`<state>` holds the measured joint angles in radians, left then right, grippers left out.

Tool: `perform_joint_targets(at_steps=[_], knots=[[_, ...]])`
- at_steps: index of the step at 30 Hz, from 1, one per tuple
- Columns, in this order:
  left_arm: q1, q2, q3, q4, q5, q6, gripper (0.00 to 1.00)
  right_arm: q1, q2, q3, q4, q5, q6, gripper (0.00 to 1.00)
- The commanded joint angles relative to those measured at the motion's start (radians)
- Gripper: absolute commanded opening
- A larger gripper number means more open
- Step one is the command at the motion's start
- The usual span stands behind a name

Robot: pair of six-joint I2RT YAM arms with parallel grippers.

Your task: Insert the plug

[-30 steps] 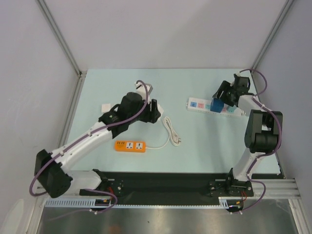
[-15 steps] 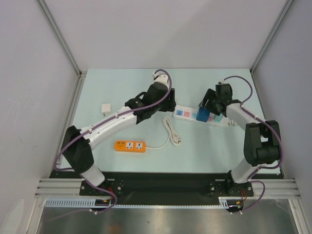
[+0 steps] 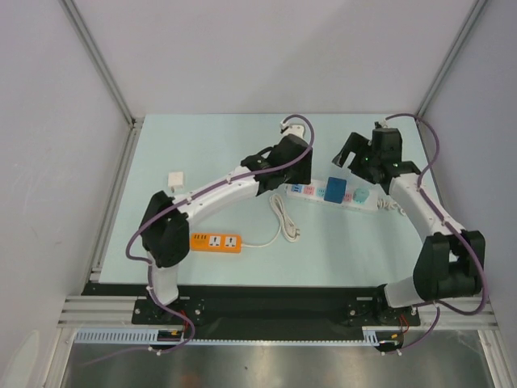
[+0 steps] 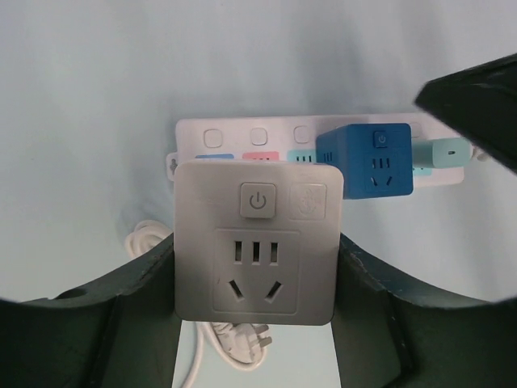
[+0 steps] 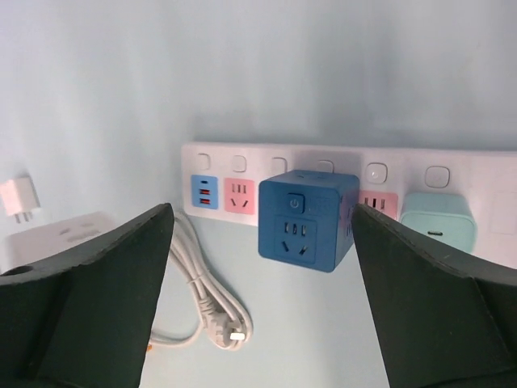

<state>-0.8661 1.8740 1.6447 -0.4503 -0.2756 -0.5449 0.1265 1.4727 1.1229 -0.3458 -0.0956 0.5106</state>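
Table (image 3: pixel 202 145) carries white strip (image 3: pixel 305 191), orange strip (image 3: pixel 216 242), cable (image 3: pixel 283 217), white block (image 3: pixel 175 179).

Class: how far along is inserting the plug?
Not done yet: the blue plug sits on the white power strip, the right gripper open and clear of it. In hand: the left gripper holds a white socket block. Left: inserting that block and confirming the blue plug's full seating, unclear here.

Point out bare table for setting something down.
Bare: far-left table behind the small white block, and the near-right stretch before the long white power strip. Crowded: around that strip, with the blue cube plug, left gripper holding a white square socket block, and open right gripper. The near middle holds the orange power strip and white cable.
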Motion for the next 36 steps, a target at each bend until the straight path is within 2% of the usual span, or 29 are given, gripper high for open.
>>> perform_joint_targets(at_steps=[1,2,5,6,8,9,11,13,15,21,36], knots=[[-0.016,0.065,0.115,-0.027,0.024,-0.027,0.00,-0.011,-0.095,0.023,-0.050,-0.021,-0.038,0.96],[-0.016,0.083,0.151,-0.046,0.044,-0.033,0.00,-0.013,-0.136,-0.013,-0.047,-0.026,-0.041,0.94],[-0.016,0.146,0.193,-0.063,0.070,-0.058,0.00,-0.019,-0.211,-0.086,-0.030,-0.035,-0.060,0.78],[-0.016,0.155,0.198,-0.067,0.075,-0.064,0.00,-0.022,-0.224,-0.101,-0.024,-0.045,-0.063,0.62],[-0.016,0.183,0.211,-0.079,0.064,-0.070,0.00,-0.027,-0.245,-0.123,-0.010,-0.079,-0.075,0.46],[-0.016,0.189,0.214,-0.079,0.052,-0.078,0.00,-0.030,-0.253,-0.135,-0.009,-0.082,-0.080,0.33],[-0.016,0.214,0.237,-0.079,0.049,-0.081,0.00,-0.030,-0.255,-0.149,0.014,-0.105,-0.089,0.22],[-0.016,0.247,0.266,-0.076,0.058,-0.073,0.00,-0.030,-0.236,-0.175,0.066,-0.165,-0.083,0.17],[-0.016,0.267,0.305,-0.070,0.061,-0.060,0.00,-0.024,-0.203,-0.181,0.079,-0.185,-0.078,0.12],[-0.016,0.309,0.339,-0.083,0.006,-0.064,0.00,-0.010,-0.120,-0.224,0.128,-0.170,-0.063,0.07],[-0.016,0.358,0.346,-0.093,-0.028,-0.107,0.00,0.001,-0.031,-0.207,0.102,-0.112,-0.070,0.06]])
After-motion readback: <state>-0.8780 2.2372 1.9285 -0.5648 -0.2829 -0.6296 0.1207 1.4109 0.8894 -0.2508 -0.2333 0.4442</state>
